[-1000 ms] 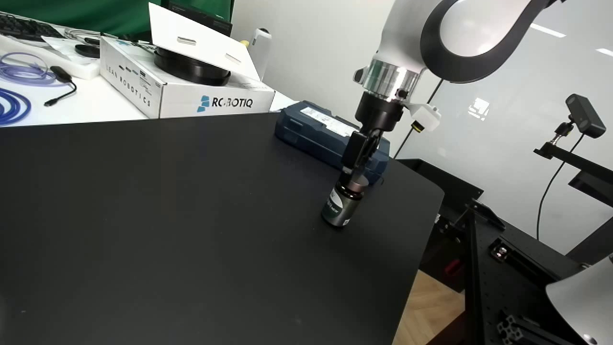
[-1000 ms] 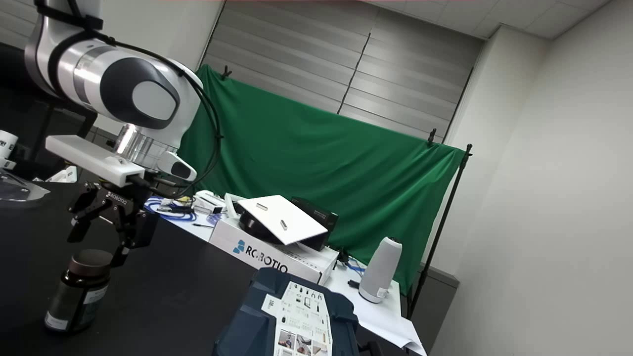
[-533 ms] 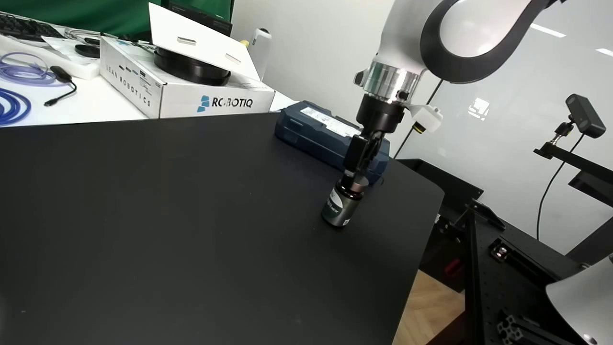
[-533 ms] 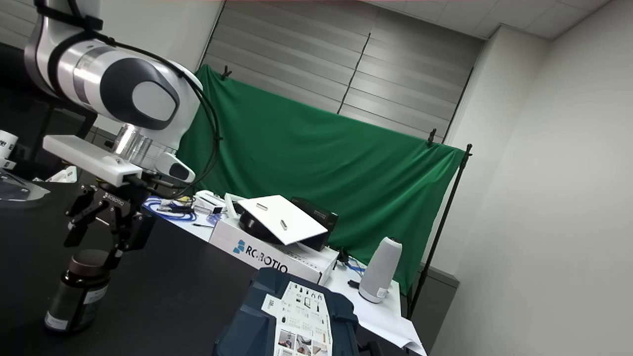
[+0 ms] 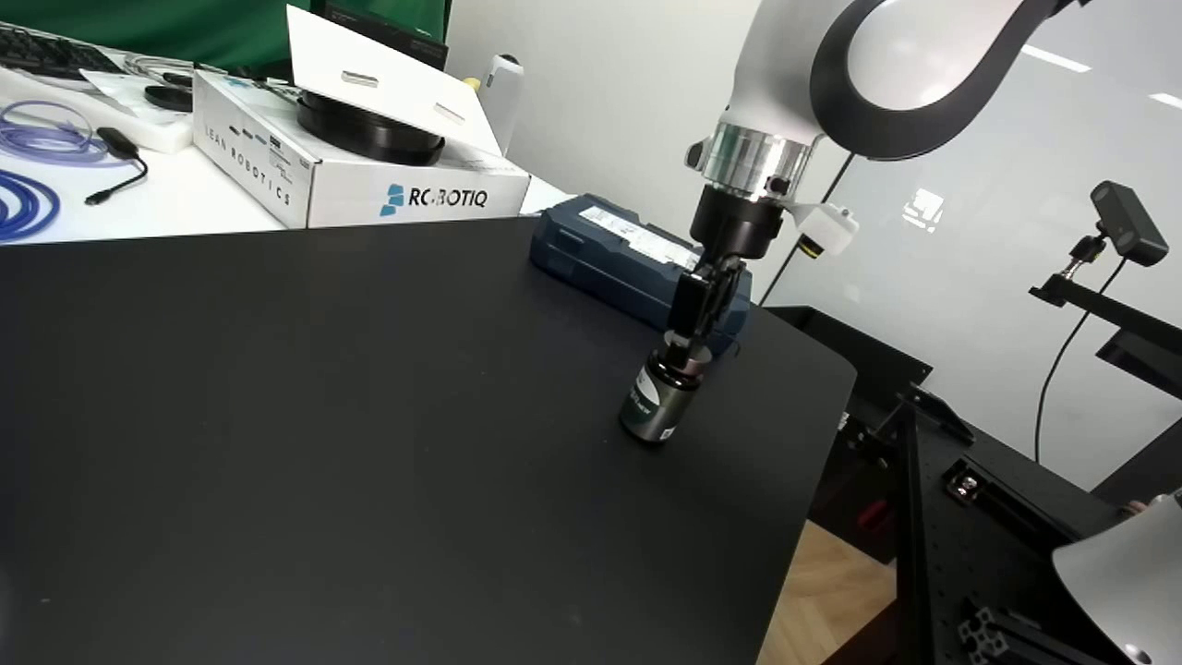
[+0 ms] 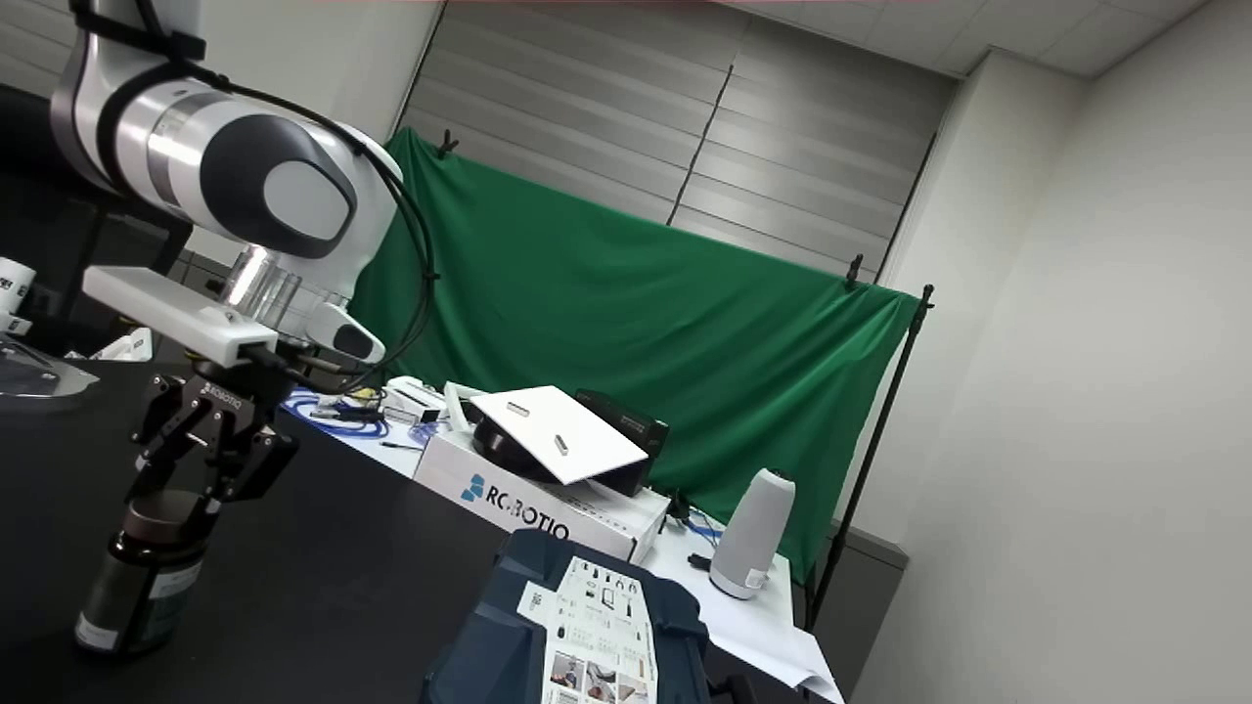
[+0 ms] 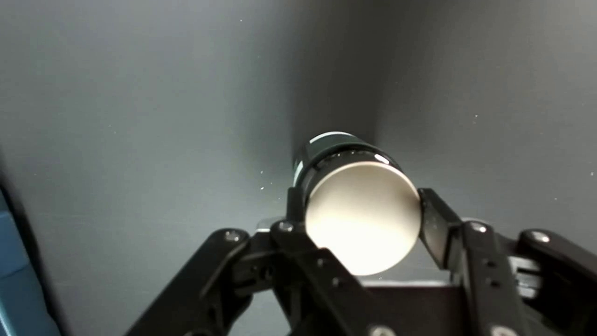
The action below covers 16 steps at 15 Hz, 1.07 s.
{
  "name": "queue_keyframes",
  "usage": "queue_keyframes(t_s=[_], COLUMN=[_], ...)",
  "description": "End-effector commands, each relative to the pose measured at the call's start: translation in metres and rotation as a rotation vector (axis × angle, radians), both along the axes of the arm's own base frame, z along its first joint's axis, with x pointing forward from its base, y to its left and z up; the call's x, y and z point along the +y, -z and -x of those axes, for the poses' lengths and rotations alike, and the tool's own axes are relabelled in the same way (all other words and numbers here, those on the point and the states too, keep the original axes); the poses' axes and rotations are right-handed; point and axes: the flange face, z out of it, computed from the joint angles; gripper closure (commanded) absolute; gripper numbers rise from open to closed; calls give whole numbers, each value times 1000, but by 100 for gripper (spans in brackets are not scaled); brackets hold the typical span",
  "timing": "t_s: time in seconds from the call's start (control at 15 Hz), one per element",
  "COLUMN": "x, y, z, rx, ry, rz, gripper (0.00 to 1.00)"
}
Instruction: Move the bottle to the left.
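Note:
The bottle, a small dark cylinder with a pale label and a greyish-brown cap, shows in both exterior views, as bottle [image 5: 651,411] and bottle [image 6: 132,606]. Its base appears to rest on the black table [image 5: 351,443]. From above, the wrist view shows mostly the bottle's round cap [image 7: 364,224], bright with glare. My gripper [image 7: 358,205] is shut on the cap, with one finger pressed to each side. Seen from outside, the gripper [image 6: 174,504] comes down over the bottle's top, and the fingers hide part of the cap.
A navy case [image 5: 605,259] lies behind the bottle near the table's far right corner; its blue edge [image 7: 21,275] enters the wrist view. A white Robotiq box [image 5: 416,194] stands beyond the far edge. The table's right edge [image 5: 822,453] is close to the bottle.
The fingers have come together from wide apart onto the cap. The gripper has dropped slightly, and the bottle has shifted a little on the table.

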Motion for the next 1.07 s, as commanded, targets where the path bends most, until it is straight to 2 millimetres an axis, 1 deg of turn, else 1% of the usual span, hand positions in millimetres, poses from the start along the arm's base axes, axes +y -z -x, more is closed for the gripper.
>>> queue_keyframes(t_s=[0.0,0.2,0.4,0.53,0.67,0.8,0.87,0.93,1.0], x=[10,23,40,51,61,71,77,69,73], y=[-23,-72,-133,-170,-198,-216,-223,-209,-215], z=[-2,-6,-10,-11,-14,-18,-16,-11,-12], rx=[-14,-78,-124,-143,-149,-122,-100,-126,-116], ry=[8,-31,-71,-102,-122,-149,-180,-158,-170], rz=[3,5,13,19,13,-14,-47,-14,-27], gripper=[64,64,64,64,64,64,64,39,39])
